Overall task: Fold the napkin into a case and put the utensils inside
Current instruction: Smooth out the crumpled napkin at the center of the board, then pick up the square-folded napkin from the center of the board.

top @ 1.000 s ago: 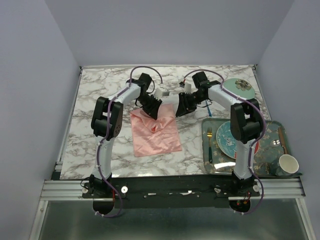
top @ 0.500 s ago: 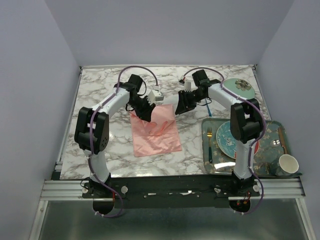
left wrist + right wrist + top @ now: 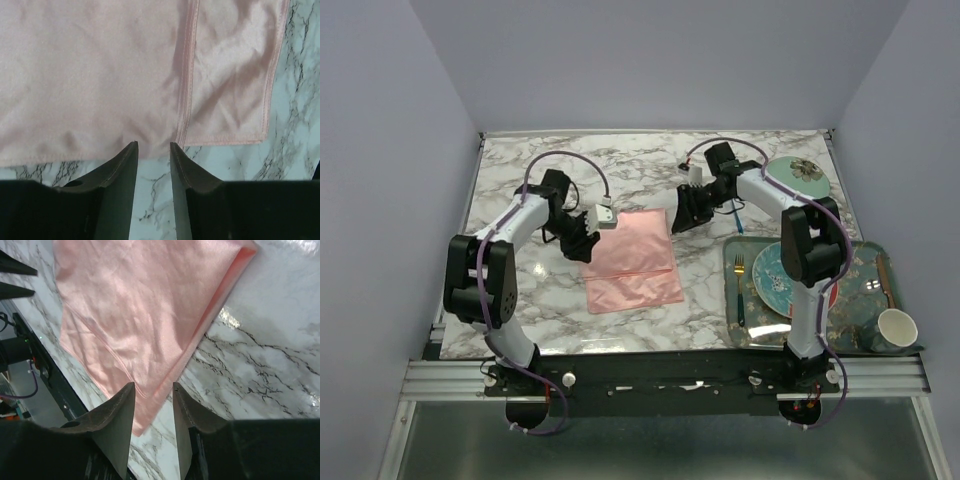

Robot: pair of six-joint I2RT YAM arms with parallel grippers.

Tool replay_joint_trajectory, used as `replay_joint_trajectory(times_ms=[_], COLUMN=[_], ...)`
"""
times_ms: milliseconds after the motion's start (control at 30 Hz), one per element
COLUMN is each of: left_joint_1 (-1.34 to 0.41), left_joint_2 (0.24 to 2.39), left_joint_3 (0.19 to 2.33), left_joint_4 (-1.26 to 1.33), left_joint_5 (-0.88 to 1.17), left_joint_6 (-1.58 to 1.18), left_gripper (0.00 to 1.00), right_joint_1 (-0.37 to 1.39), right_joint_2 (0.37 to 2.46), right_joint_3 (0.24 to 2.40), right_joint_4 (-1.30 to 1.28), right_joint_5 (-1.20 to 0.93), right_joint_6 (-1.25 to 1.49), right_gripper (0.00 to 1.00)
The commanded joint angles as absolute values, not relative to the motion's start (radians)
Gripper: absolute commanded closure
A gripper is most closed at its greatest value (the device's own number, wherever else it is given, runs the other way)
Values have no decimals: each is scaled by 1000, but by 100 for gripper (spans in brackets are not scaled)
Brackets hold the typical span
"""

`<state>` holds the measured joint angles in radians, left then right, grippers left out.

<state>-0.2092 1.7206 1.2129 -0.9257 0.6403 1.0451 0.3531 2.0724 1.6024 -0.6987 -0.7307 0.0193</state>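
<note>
Both grippers stand partly open, nothing between their fingers. The napkin lies flat mid-table, folded (one layer's hem crosses it). The left gripper sits just off its left edge, and the right gripper is at its far right corner.

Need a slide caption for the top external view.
Mid-fold: the left gripper and right gripper, both open, flank the far end of the folded pink napkin on the marble table.
</note>
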Motion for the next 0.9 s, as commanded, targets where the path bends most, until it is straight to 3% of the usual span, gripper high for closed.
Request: replay_joint_trajectory(times_ms=[0, 267, 467, 867], left_joint_1=[-117, -256, -374, -407], left_joint_2=[1611, 1398, 1358, 1344], left_joint_3=[1163, 901, 792, 738], left_joint_4=[-902, -520, -396, -316], left_joint_5=[649, 459, 325, 270], left_joint_6=[999, 740, 692, 666], left_gripper=[53, 37, 35, 34], right_joint_1=[353, 385, 414, 443], right_joint_2=[2011, 1947, 1982, 2051], right_joint_3=[1530, 1405, 1385, 1374], right_joint_4=[-755, -749, -718, -687], right_joint_5=[-749, -762, -738, -703], right_joint_6=[-23, 52, 164, 298], right_gripper=[57, 59, 55, 55])
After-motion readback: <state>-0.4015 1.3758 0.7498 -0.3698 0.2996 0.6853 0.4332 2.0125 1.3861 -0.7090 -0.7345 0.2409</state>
